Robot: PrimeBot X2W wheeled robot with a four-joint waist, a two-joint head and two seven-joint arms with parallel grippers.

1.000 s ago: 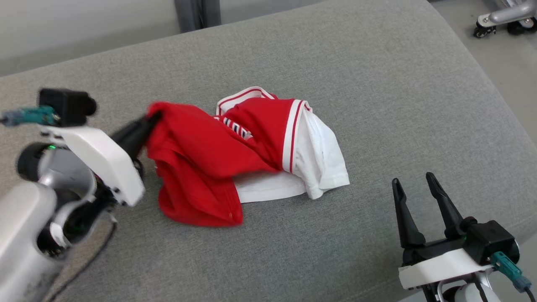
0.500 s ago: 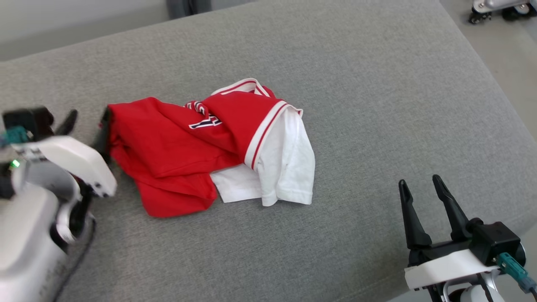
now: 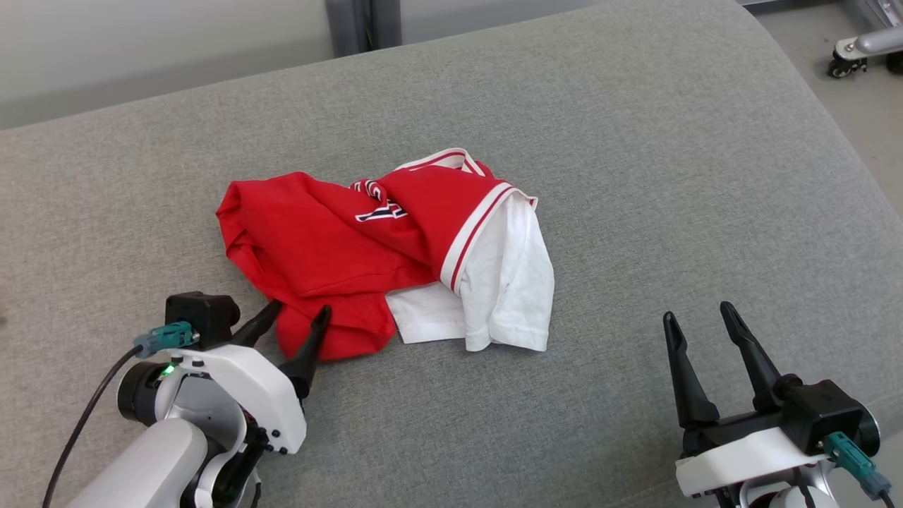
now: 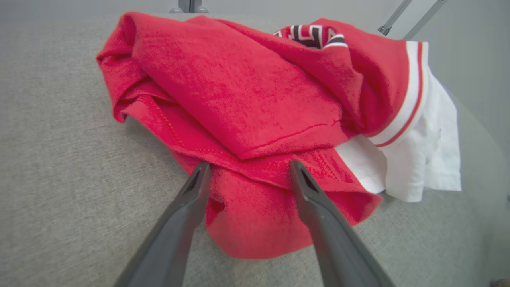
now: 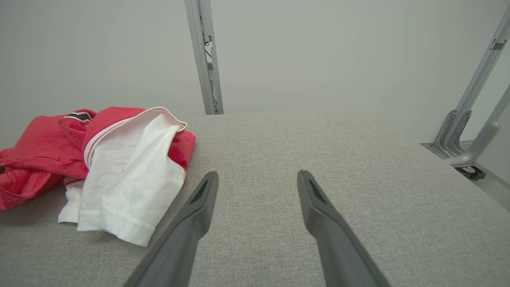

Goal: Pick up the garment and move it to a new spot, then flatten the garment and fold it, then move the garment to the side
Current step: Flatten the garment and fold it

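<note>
In the head view, a crumpled red and white cloth garment (image 3: 331,247) lies near the middle of a wide grey woven fabric cushion (image 3: 635,176). Its red part is bunched toward the left, and a white sleeve with a red-striped band hangs off to the right. The left gripper (image 3: 298,314) sits at the lower left with its two dark fingers spread, their tips at the garment's near red edge. The right gripper (image 3: 696,314) stands at the lower right, fingers apart, well away from the cloth.

In the left wrist view, the spread fingers flank the lowest red fold at its stitched hem, holding nothing; whether the tips touch the cloth I cannot tell.

In the right wrist view, the parted fingers point across bare cushion, with the garment off to the left. A grey metal post (image 5: 205,59) rises behind and a wheeled metal frame (image 5: 464,139) stands at the right.
</note>
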